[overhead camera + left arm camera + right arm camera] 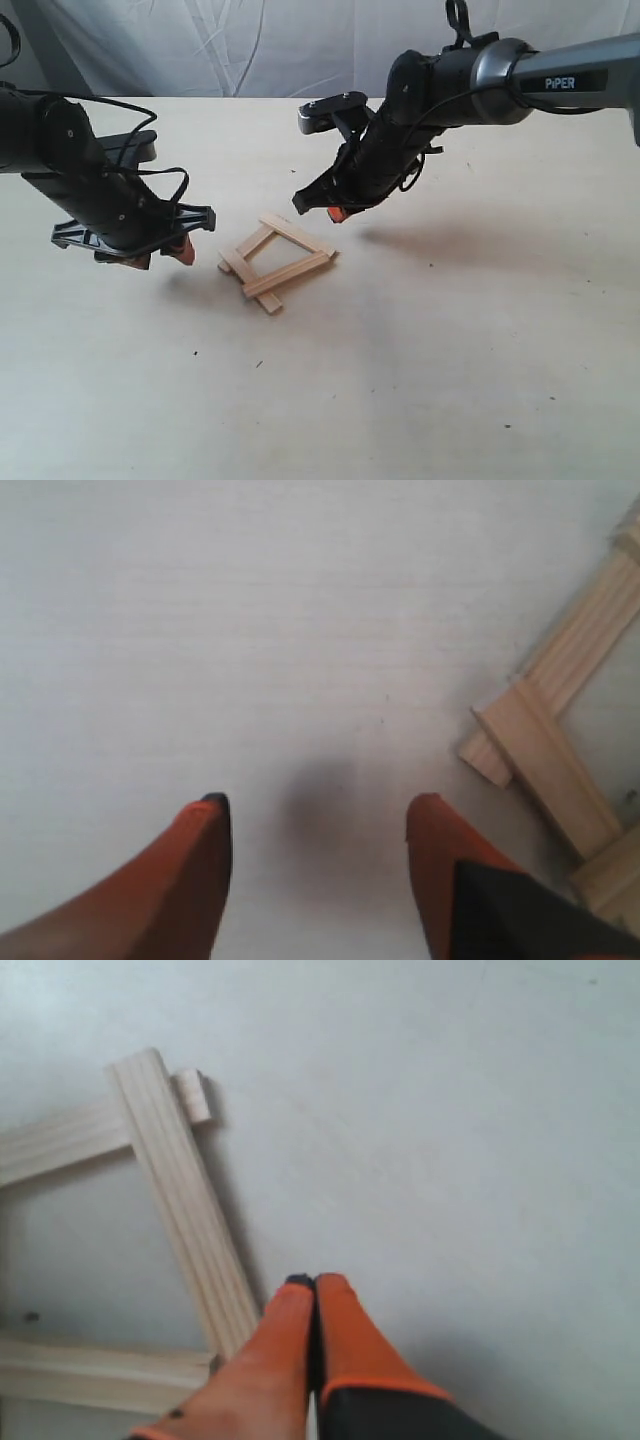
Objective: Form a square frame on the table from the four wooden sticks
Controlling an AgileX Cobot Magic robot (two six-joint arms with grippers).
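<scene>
My right gripper (314,1282) is clenched, its orange fingertips pressed together with nothing between them. In the exterior view it hangs just above centre, up and right of the work and apart from it. I judge it is shut because no stick is left to carry.

My left gripper (160,258) is released, jaws part open and empty. It sits low over the table (450,380) at left-centre, near the frame but not touching it.

The square frame (288,273) lies flat on the table slightly left of centre, between the two grippers.

Finding: the four wooden sticks (185,1200) form a closed outline. Two rest across the other two, and their ends overhang at the corners. The wood is pale tan with a lengthwise grain. The outline is skewed, nearer a diamond than a true square.

Judgement: the arrangement looks essentially done, and only squaring up remains.
</scene>
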